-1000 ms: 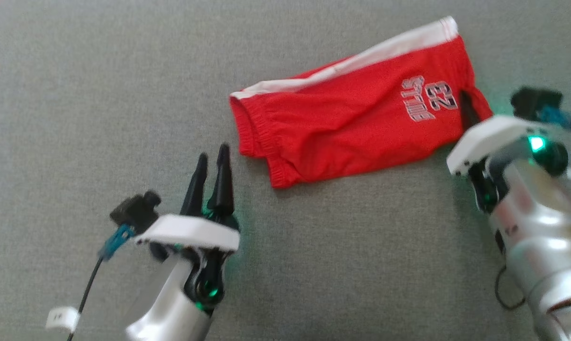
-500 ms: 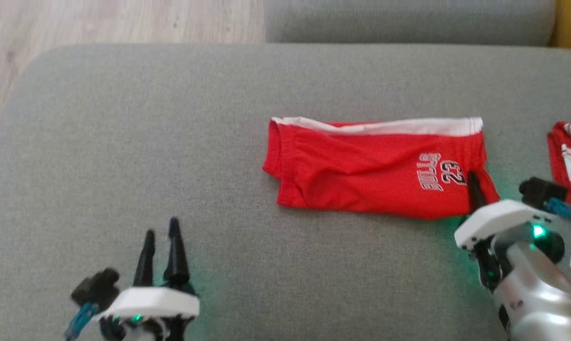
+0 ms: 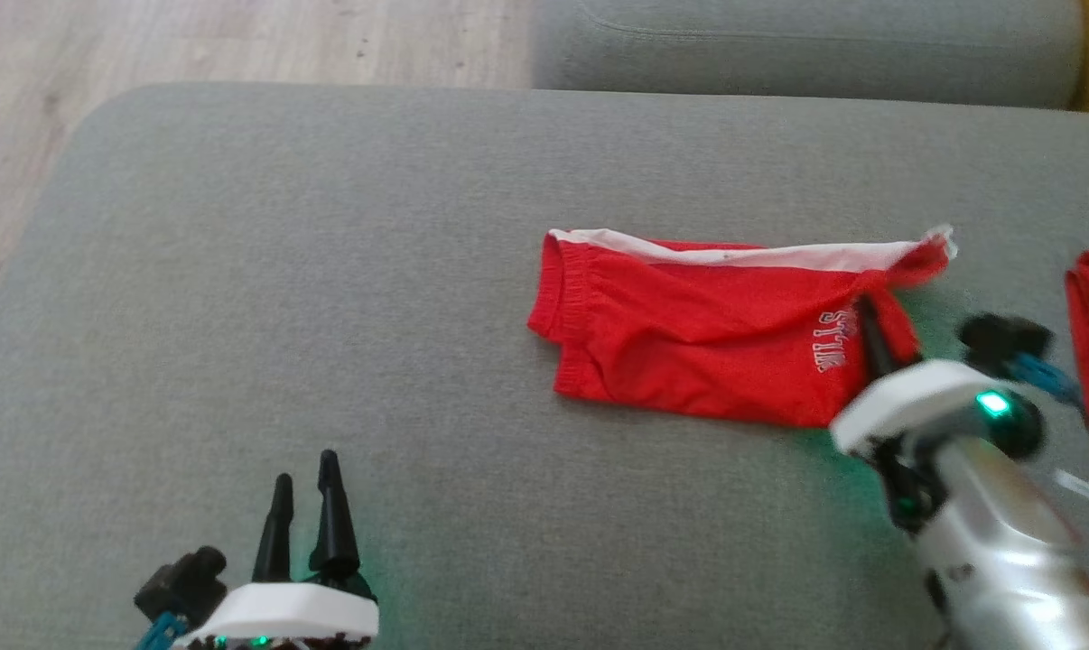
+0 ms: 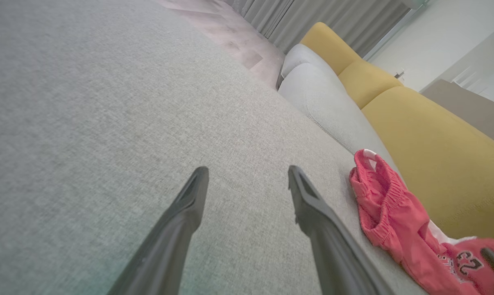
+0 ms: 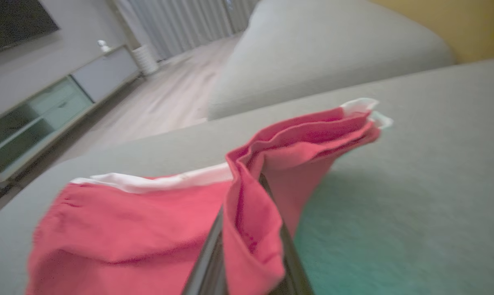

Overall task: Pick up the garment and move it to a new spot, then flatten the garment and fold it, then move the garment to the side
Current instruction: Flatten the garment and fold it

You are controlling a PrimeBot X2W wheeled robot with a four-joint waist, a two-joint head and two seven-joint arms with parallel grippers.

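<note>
While your right end effector (image 3: 868, 311) clamps the raised right hem of the red shorts (image 3: 689, 334), probably to fold them over, your left end effector (image 3: 305, 469) hovers released, near left.

Soft daylight; right wrist view motion-blurred (green glow tints the cushion (image 5: 394, 229)).
</note>
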